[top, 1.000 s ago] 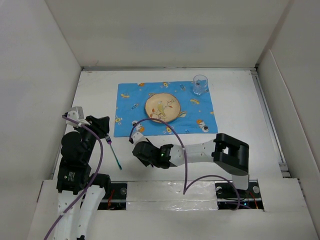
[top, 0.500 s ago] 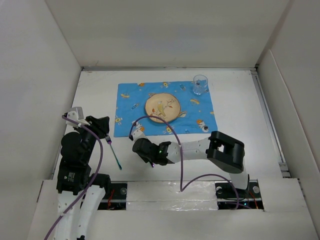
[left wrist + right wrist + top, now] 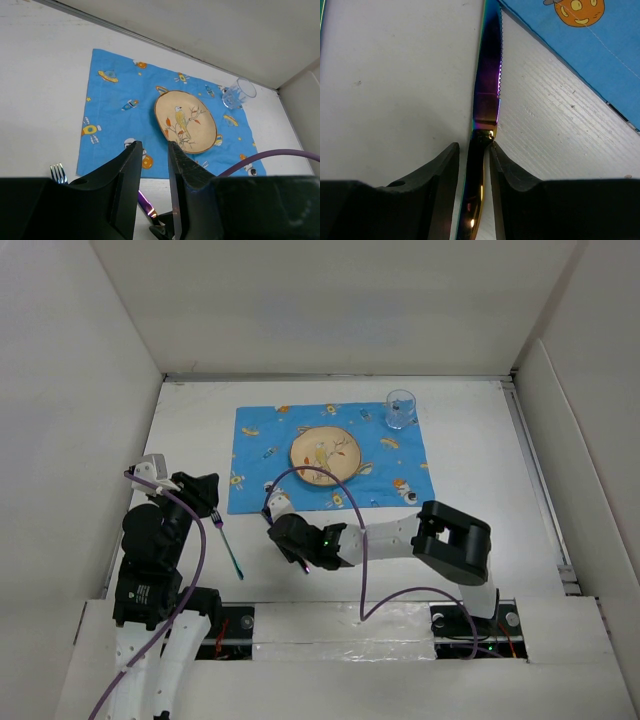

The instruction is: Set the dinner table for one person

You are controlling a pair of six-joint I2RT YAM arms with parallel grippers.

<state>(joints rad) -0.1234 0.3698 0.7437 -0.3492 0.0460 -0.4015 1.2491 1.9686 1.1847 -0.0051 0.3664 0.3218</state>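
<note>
The dinner table (image 3: 470, 480) is a white surface with upright white panels. On it lies a blue cartoon-print cloth (image 3: 265, 440) carrying a tan bird plate (image 3: 325, 453) and a clear glass (image 3: 400, 408). My right gripper (image 3: 284, 532) is low on the table just in front of the cloth. In the right wrist view its jaws (image 3: 475, 145) are closing around the dark handle of an iridescent knife (image 3: 489, 75), whose blade points at the cloth edge. My left gripper (image 3: 155, 145) is slightly open and empty. A fork (image 3: 229, 548) lies beside it, with its tines (image 3: 58, 173) left of the fingers.
White wall panels stand close on the left, right and back. The right arm's purple cable (image 3: 300, 475) loops over the cloth's near edge. The plate (image 3: 185, 121) and glass (image 3: 240, 92) show ahead of the left gripper.
My right gripper has shifted a little down and toward the cloth and turned, with the elbow drawn in. A purple tip of the knife now shows under it. The left arm and fork have not moved.
</note>
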